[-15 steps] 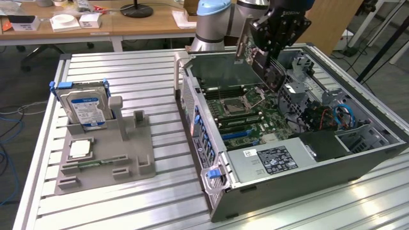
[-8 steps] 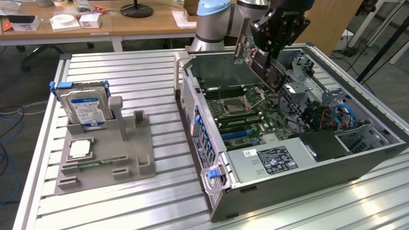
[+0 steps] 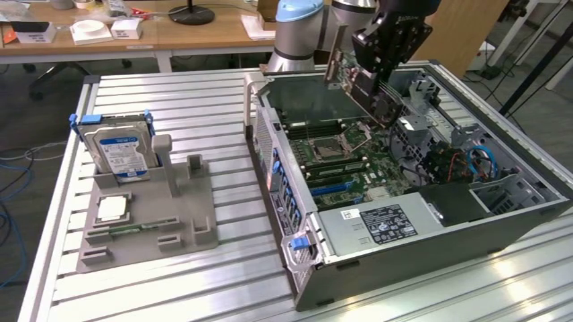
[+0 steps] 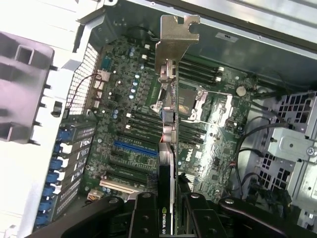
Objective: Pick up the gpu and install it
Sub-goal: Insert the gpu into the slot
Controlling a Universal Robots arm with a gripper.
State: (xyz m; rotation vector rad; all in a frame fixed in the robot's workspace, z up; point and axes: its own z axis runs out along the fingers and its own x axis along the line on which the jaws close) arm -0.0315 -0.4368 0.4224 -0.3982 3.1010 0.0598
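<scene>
My gripper (image 3: pixel 380 59) is shut on the gpu (image 3: pixel 363 90), a thin card with a green board, a dark face and a silver end bracket. The card hangs tilted in the air over the open computer case (image 3: pixel 296 261), above the far part of the motherboard (image 3: pixel 345 168). In the wrist view the gpu (image 4: pixel 168 158) is seen edge-on between my black fingers (image 4: pixel 146 215), its silver bracket (image 4: pixel 176 42) pointing away from the gripper (image 4: pixel 169 220). Below it lie the motherboard's slots (image 4: pixel 133 148) and the processor socket (image 4: pixel 190 99). The card touches nothing in the case.
On the exterior view's left a grey holder (image 3: pixel 147 215) carries a silver hard drive with a blue label (image 3: pixel 121 151) and a small square processor chip (image 3: pixel 112 209). The case's power supply (image 3: pixel 385 225), drive cage (image 3: pixel 501 191) and cables (image 3: pixel 479 161) crowd its near and right parts.
</scene>
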